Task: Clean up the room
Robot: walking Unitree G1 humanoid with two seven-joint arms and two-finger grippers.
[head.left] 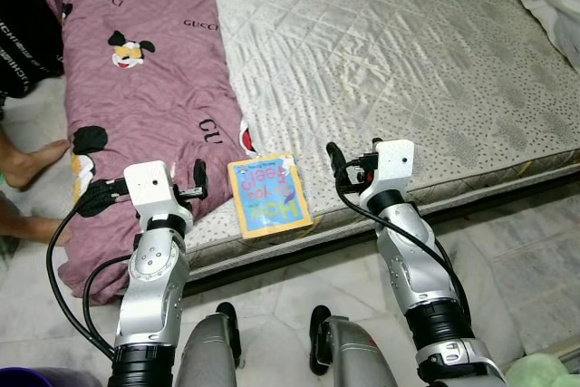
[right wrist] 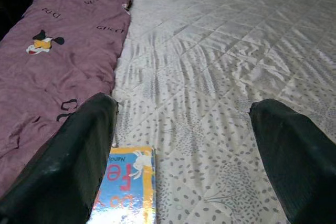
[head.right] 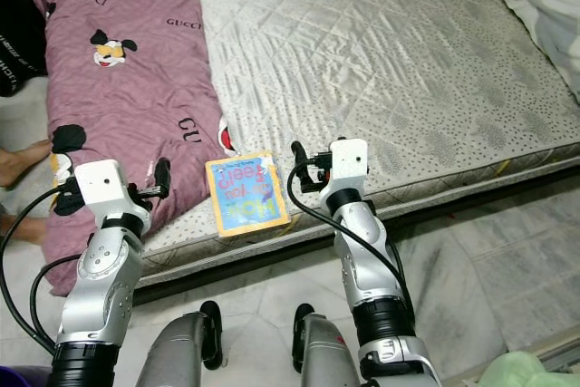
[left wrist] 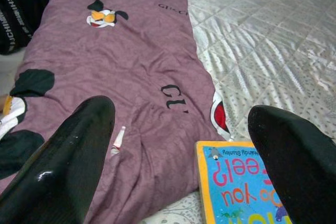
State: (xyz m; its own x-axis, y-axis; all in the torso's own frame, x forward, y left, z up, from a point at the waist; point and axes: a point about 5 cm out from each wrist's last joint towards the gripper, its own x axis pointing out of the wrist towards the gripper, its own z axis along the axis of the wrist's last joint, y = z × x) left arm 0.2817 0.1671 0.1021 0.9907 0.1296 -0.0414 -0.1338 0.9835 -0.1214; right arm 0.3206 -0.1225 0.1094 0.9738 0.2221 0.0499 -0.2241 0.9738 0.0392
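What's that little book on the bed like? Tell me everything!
The small blue picture book with a yellow border lies flat, cover up, at the near edge of the grey quilted mattress. Its cover has big pink and yellow letters. Its left side sits beside the purple cartoon-print blanket. Neither pincer touches it.

A book [head.left: 269,195] lies at the mattress's [head.left: 399,61] near edge, just right of a quilt [head.left: 136,88] along its left side.

bare mattress [head.left: 390,61] ahead, blanket [head.left: 145,88] left
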